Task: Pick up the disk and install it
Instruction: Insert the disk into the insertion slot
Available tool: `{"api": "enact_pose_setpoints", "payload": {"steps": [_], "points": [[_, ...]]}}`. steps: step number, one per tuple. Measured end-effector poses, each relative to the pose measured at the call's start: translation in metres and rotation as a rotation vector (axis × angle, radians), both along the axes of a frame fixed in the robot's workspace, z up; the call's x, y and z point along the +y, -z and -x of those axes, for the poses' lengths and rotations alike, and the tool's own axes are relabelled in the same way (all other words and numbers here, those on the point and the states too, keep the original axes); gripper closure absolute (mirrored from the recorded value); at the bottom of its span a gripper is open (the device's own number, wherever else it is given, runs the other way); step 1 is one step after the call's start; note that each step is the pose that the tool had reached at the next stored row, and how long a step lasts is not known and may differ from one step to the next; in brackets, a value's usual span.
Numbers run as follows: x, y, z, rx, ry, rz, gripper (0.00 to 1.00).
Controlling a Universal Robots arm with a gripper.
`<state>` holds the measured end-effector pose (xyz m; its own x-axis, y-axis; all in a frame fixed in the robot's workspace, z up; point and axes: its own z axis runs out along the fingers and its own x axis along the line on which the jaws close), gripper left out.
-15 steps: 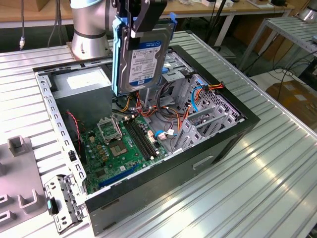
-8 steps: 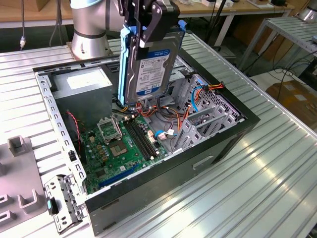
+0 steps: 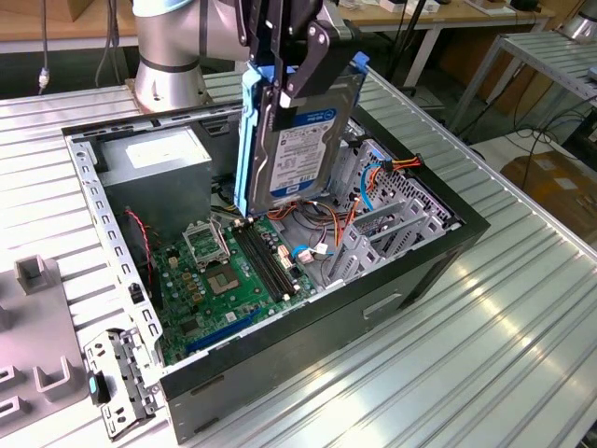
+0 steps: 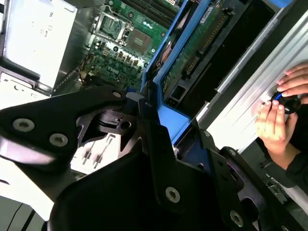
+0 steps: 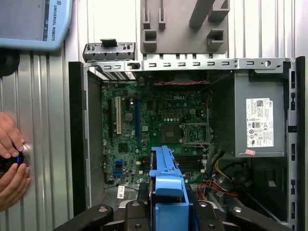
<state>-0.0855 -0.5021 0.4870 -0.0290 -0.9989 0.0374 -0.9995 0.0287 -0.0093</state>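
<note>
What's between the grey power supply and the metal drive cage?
In the exterior view, the disk, clamped by the gripper, hangs there above the motherboard.

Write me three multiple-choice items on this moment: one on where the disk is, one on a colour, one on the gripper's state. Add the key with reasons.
1. Where is the disk?
A. flat on the motherboard
B. held on edge above the open computer case
C. on the table outside the case

2. What colour is the disk's carrier frame?
A. red
B. yellow
C. blue

3. How is the gripper?
A. shut on the disk
B. open beside the disk
C. open, far from the disk

Key:
1 B: in the exterior view it hangs over the case's interior.
2 C: blue plastic edges the grey body.
3 A: it clamps the disk's top edge.
</note>
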Motion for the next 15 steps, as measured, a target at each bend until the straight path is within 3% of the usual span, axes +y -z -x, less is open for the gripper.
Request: {"api": "enact_pose_setpoints", "payload": {"steps": [3, 10, 14, 15], "points": [[-0.0013, 0.0007, -0.0075, 0.0001, 0.0, 0.0045, 0.63], [-0.0013, 0.0017, -0.0306, 0.0, 0.0, 0.0073, 0.63], [-0.0027, 0.0023, -0.037, 0.0001, 0.0, 0.0082, 0.63], [-0.0051, 0.0028, -0.0377, 0.0, 0.0, 0.0081, 0.63]]}}
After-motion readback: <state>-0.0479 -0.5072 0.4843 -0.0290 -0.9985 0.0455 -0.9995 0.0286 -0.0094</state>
